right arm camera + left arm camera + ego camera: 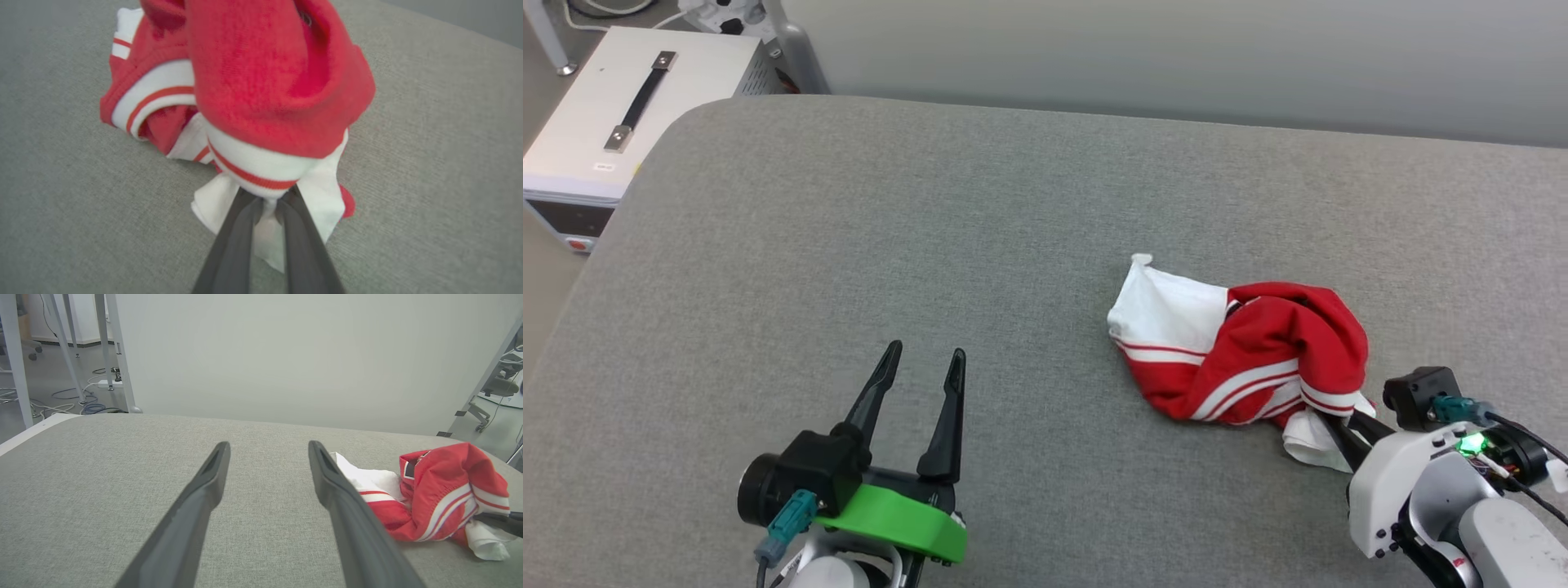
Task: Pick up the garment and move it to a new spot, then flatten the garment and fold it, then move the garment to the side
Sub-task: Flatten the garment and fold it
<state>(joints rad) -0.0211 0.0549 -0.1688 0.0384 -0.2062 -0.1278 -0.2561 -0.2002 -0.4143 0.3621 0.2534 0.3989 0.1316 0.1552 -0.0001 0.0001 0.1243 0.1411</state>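
The garment [1250, 351] lies as a crumpled heap on the right part of the grey table [931, 204], toward the robot's side of it, with a white sleeve spread to the left and red cloth with striped trim bunched over the top. The right tool [1339, 431] reaches into the near right edge of the heap. In the right wrist view its two dark fingers stand nearly closed on a fold of white cloth just under a red-and-white striped band, so the right tool [269, 200] has hold of the garment [278, 81]. The heap seems to rest on the table, apart perhaps from the pinched edge; whether any of it is off the surface I cannot tell. The left tool [927, 355] is well apart from the garment at the lower left, fingers spread wide and holding nothing; in its own wrist view the left tool [268, 451] points across bare grey fabric with the garment [441, 490] off to the right. As I judge it, the task is at its very start: the grip for the first pick-up is made, but the carry to a new spot, the flattening, the fold and the final move aside are all left to do.
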